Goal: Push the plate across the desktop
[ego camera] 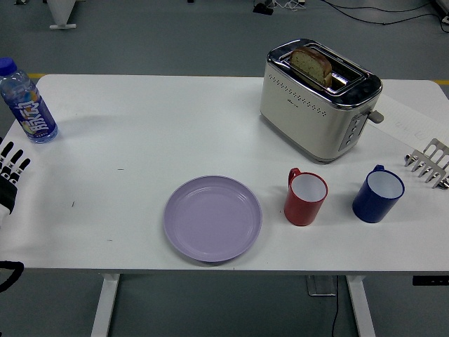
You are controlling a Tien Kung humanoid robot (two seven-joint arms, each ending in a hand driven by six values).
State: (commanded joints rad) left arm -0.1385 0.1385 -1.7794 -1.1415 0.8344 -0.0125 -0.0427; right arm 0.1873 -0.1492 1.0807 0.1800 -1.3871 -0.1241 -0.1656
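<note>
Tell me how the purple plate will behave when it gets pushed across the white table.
The purple plate lies flat with a low rim, so it will probably slide rather than tip. The table looks smooth, so it may skid easily or spin if pushed off-centre. It looks like light plastic, though that is uncertain. The red mug stands close on its right; a push that way would likely knock it.

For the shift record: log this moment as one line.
stage: pre-contact | plate: untouched, near table edge | left hand: open, far left edge | right hand: out of view
</note>
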